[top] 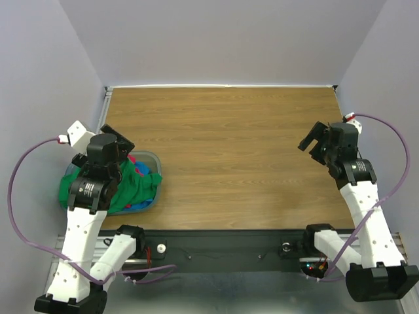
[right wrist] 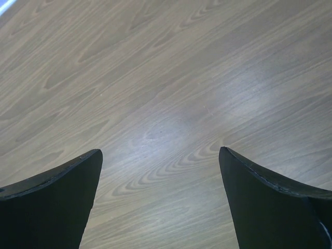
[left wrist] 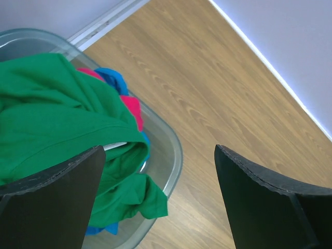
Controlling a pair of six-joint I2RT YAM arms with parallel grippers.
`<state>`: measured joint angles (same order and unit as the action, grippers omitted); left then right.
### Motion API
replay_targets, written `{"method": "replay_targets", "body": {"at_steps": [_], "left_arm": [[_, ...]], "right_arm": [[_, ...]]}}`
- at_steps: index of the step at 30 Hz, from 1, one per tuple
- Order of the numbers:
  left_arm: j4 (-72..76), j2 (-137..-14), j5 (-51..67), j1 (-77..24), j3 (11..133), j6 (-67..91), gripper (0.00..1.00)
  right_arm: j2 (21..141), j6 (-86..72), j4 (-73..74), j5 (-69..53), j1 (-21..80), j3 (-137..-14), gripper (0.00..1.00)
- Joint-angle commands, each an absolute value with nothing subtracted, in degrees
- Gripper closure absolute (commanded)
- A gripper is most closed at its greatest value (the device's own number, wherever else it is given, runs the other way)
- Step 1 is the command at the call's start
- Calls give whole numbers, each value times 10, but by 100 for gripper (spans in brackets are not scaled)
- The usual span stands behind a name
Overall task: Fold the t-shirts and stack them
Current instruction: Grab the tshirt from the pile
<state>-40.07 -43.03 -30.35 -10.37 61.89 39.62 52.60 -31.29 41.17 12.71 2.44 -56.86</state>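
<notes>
The basket [left wrist: 175, 155] at the left side of the tabletop [top: 229, 150] holds the whole load. The green t-shirt [left wrist: 46, 119] is bunched on top and spills over the rim, and the pink-red t-shirt [left wrist: 133, 108] and the blue t-shirt [left wrist: 110, 78] peek out beneath it. I judge them light, limp and likely to drag one another along, so I would pinch the green one alone at a raised fold near the top of the heap, clear of the plastic rim. My left tool [left wrist: 158, 155] hovers above the basket with its jaws spread wide, holding nothing and, as far as I can see, touching no cloth. My right tool [right wrist: 161, 155] hangs over bare wood well apart from the pile, equally wide open and empty.
</notes>
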Motion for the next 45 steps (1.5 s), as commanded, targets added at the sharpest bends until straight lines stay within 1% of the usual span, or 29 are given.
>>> {"method": "replay_targets", "body": {"at_steps": [1, 2, 5, 10, 14, 19, 21, 23, 24, 29, 30, 31, 33, 36, 37, 38, 39, 40, 42, 45], "left_arm": [[-456, -446, -369, -102, 613, 457, 1], [-475, -449, -373, -102, 613, 465, 2], [-503, -454, -386, -102, 601, 510, 2], [-525, -462, -406, -97, 571, 553, 2], [-514, -481, -395, -79, 535, 554, 2], [-490, -512, -378, -55, 514, 555, 2], [-477, -521, -374, -47, 511, 553, 5], [-459, -526, -360, -45, 511, 539, 17], [-454, -528, -355, -44, 510, 534, 28], [-427, -542, -323, -41, 498, 512, 36], [-421, -545, -322, -40, 497, 511, 42], [-423, -550, -321, -40, 497, 512, 45], [-425, -556, -321, -39, 501, 514, 48], [-425, -561, -322, -38, 505, 515, 63], [-425, -559, -323, -38, 505, 515, 65], [-425, -559, -323, -38, 504, 512, 71], [-422, -558, -322, -38, 504, 509, 80], [-422, -555, -321, -38, 504, 503, 83], [-421, -552, -321, -38, 505, 501, 100], [-415, -535, -314, -38, 511, 484, 100]], "right_arm": [[499, -284, 397, 112, 25, -587, 0], [499, -260, 392, 104, 25, -581, 0], [503, -257, 392, 98, 25, -574, 0], [517, -280, 392, 88, 25, -573, 0], [529, -293, 392, 104, 25, -570, 0], [548, -266, 393, 60, 25, -563, 0], [553, -265, 393, 48, 25, -556, 0], [561, -265, 393, 48, 25, -551, 0], [563, -265, 393, 49, 25, -549, 0], [568, -264, 393, 53, 25, -548, 0], [566, -263, 392, 55, 25, -549, 0], [564, -263, 393, 58, 25, -548, 0], [557, -262, 393, 63, 25, -548, 0], [549, -262, 394, 69, 25, -548, 0], [548, -262, 393, 71, 25, -548, 0], [546, -262, 393, 72, 25, -547, 0], [542, -262, 394, 75, 25, -546, 0], [541, -261, 395, 76, 25, -546, 0], [539, -262, 395, 83, 25, -545, 0], [538, -263, 396, 84, 25, -545, 0]]}}
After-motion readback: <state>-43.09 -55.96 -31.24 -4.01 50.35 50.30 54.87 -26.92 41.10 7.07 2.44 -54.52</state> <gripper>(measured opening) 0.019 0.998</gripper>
